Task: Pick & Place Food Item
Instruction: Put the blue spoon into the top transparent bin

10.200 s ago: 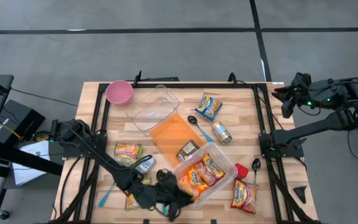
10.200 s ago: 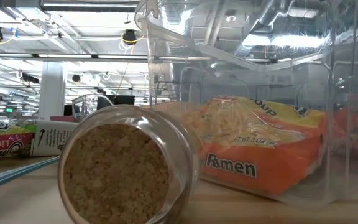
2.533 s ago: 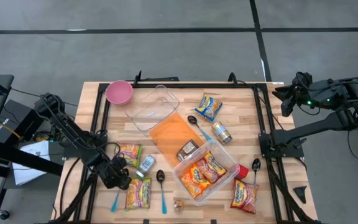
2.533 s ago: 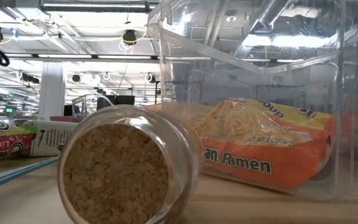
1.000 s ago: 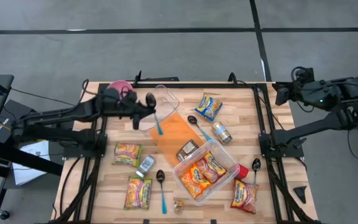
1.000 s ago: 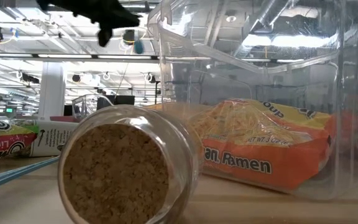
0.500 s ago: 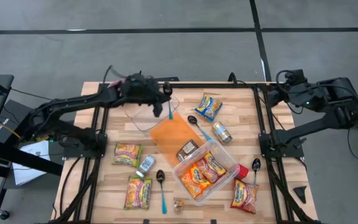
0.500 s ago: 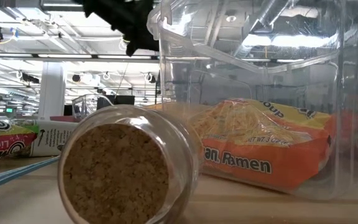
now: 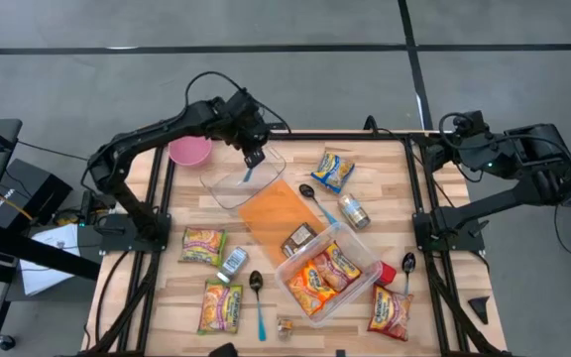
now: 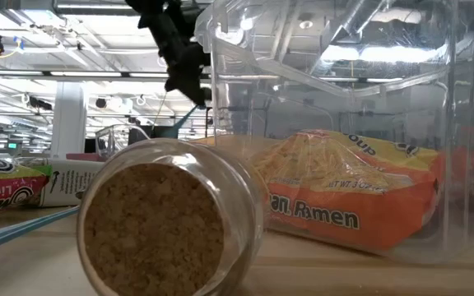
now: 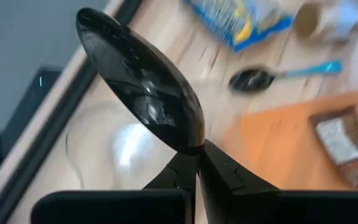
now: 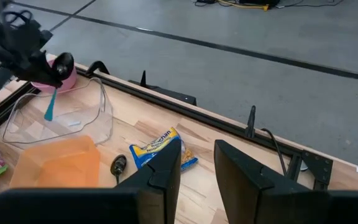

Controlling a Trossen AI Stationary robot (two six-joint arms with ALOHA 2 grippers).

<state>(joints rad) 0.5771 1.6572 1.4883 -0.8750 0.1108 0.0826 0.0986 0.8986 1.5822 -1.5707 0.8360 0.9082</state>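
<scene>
Grey concrete floor surrounds the wooden table [image 9: 385, 178], on which food packets, spoons and containers are scattered. The left gripper [image 9: 254, 156] is positioned over the empty clear container [image 9: 243, 172] at about 11 o'clock on the table, and it is closed on a spoon [image 9: 249, 175] with a black bowl and a blue handle; in the left wrist view the fingers [image 11: 219, 171] are seen pinched together at the neck of the spoon [image 11: 143, 96], with the bowl uppermost, and in the right wrist view the blue handle is seen hanging down toward the container [image 12: 61, 115]. The step in hand is judged to be the placing phase: the carried item is held above the container and has not yet been released. A lowering of the handle into the container is called for next, followed by a parting of the fingers once the handle tip is within the walls. No food item is held; a ramen packet [image 9: 333, 170] lies at 1 o'clock and several more lie in the second clear container [image 9: 363, 281] at 5 o'clock. The right gripper [image 12: 196, 163] is parked past the table's 2 o'clock edge, its fingers apart and empty.
</scene>
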